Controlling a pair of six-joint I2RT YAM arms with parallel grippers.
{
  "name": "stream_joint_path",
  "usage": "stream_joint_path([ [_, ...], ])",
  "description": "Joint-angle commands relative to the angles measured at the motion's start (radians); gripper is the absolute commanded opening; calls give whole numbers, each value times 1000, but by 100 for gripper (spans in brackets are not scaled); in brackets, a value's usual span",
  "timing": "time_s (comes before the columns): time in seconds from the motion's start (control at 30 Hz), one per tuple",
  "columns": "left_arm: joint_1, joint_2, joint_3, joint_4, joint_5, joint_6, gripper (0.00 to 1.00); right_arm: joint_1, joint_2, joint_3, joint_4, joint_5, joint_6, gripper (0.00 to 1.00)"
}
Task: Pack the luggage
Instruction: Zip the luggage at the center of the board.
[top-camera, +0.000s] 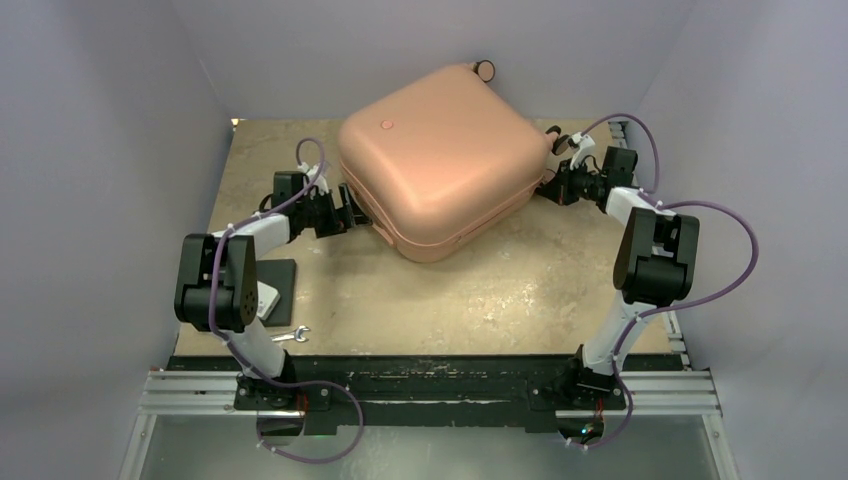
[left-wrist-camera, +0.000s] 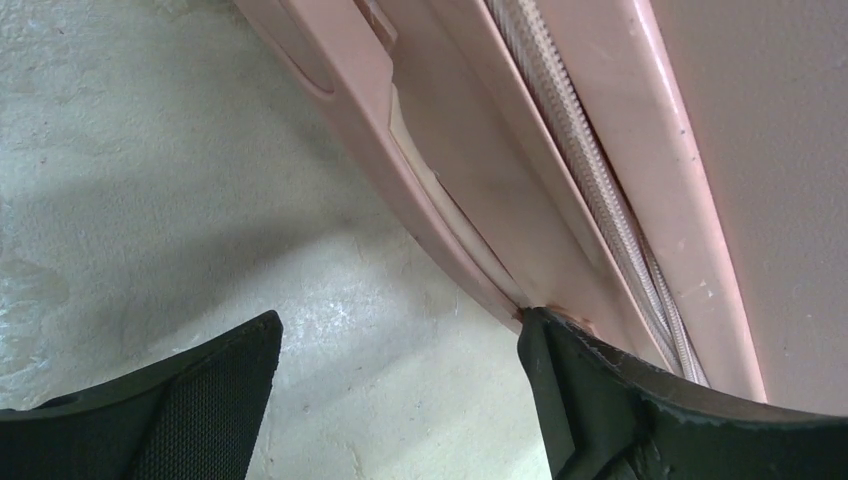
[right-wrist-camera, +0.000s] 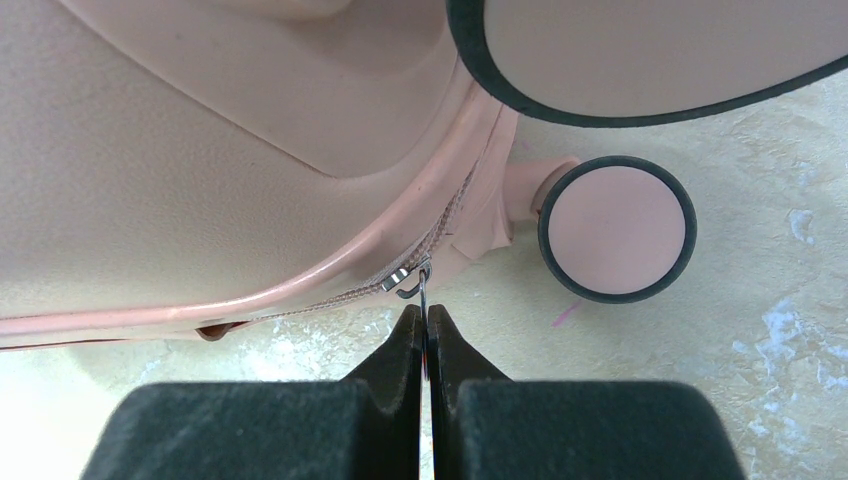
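One salmon-pink luggage (top-camera: 440, 160) flat on table (top-camera: 500, 300); left hand (left-wrist-camera: 400, 335) spread apart, one finger (left-wrist-camera: 600, 400) touching it; right hand (right-wrist-camera: 422, 325) clamped on zipper pull (right-wrist-camera: 420, 285) beside wheel (right-wrist-camera: 617, 228).

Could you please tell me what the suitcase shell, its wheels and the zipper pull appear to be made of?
The luggage shell looks like hard moulded plastic, matte salmon pink with a fine grain. The wheel seems to have a pink plastic hub and a black, probably rubber, tyre. The zipper pull looks like bright metal: it glints silver.
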Motion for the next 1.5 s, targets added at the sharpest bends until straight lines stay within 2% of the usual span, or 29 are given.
stream_joint_path([
  [0.0,7,35,36,73,-17,-35,87,-28,-12,-14,19,75,-13,0],
  [0.37,7,91,73,101,-62,-78,86,-27,-2,-14,18,73,-16,0],
  [0.63,6,146,132,66,-127,-101,73,-28,2,-14,19,73,-10,0],
  [0.73,6,154,149,59,-129,-119,72,-27,1,-11,14,72,-8,0],
  [0.93,14,71,61,200,7,-217,90,-27,-2,-12,9,72,-13,0],
  [1.0,21,40,36,228,27,-234,94,-28,-1,-14,11,72,-14,0],
  [1.33,31,77,71,222,-49,-271,95,-28,5,-15,13,71,-10,0],
  [1.47,20,88,95,184,-97,-252,91,-28,0,-17,14,72,-10,0],
])
